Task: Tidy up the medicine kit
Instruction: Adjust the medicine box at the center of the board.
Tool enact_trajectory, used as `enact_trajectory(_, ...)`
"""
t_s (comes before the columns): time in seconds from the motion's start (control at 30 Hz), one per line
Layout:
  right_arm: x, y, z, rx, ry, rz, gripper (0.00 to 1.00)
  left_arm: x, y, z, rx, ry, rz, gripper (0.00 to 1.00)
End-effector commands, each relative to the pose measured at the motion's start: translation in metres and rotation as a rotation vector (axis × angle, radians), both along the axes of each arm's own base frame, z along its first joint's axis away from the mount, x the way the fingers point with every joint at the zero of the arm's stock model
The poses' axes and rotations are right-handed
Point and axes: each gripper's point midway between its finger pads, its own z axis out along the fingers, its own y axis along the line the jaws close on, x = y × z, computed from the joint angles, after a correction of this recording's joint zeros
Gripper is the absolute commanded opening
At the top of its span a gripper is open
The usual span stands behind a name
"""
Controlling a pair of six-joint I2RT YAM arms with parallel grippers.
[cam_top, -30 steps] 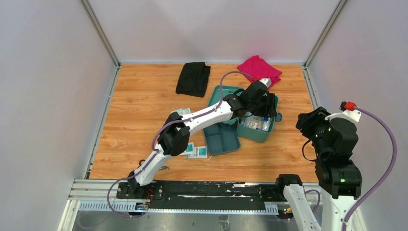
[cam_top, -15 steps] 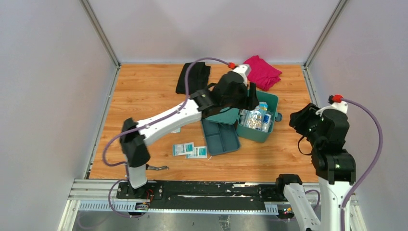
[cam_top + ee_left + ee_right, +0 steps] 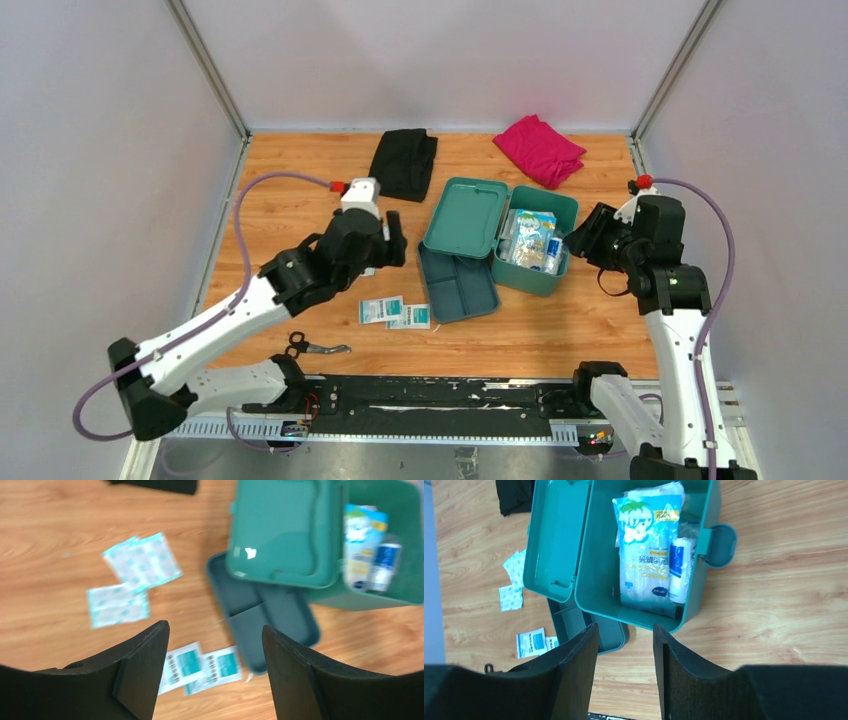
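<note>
Left gripper [image 3: 214, 630] swung left, away from kit [image 3: 467, 215] | open, empty; right gripper [image 3: 625, 627] parted, empty | step: gathering loose packets [image 3: 395, 312] | next: descend onto one, pinch flat.

Work surface: orange-brown wood-grain tabletop [image 3: 300, 190], grain running left to right. It is enclosed on three sides by plain, matte, pale grey wall panels [image 3: 440, 60]. Aluminium corner posts [image 3: 208, 70] stand at both far corners. Along the near edge lies a slotted aluminium rail [image 3: 450, 430] with a black mounting plate [image 3: 420, 392] behind it. Lighting is even and diffuse, with soft shadows.
</note>
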Motion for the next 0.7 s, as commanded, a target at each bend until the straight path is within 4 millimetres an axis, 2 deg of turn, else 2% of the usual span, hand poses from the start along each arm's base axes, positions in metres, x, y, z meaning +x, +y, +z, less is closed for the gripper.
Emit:
enact_trajectory(0.0, -0.001, 0.029, -0.014, 0.049, 0.047, 0.128, 0.48, -0.021, 0.072, -0.024, 0.052, 0.017, 0.187, 0.74)
enact_trajectory(0.13, -0.001, 0.046, -0.021, 0.036, 0.070, 0.171, 0.48, -0.044, 0.109, -0.048, 0.059, 0.050, 0.255, 0.75)
enact_trajectory(0.23, -0.002, 0.068, -0.027, 0.012, 0.089, 0.238, 0.47, -0.055, 0.124, -0.066, 0.059, 0.073, 0.282, 0.75)
enact_trajectory(0.4, -0.006, 0.116, -0.034, -0.019, 0.096, 0.403, 0.43, -0.065, 0.128, -0.090, 0.041, 0.123, 0.298, 0.75)
enact_trajectory(0.5, -0.016, 0.145, -0.041, -0.054, 0.099, 0.513, 0.42, -0.070, 0.128, -0.106, 0.022, 0.160, 0.312, 0.75)
enact_trajectory(0.67, -0.030, 0.185, -0.064, -0.107, 0.120, 0.651, 0.42, -0.077, 0.125, -0.121, -0.011, 0.207, 0.320, 0.75)
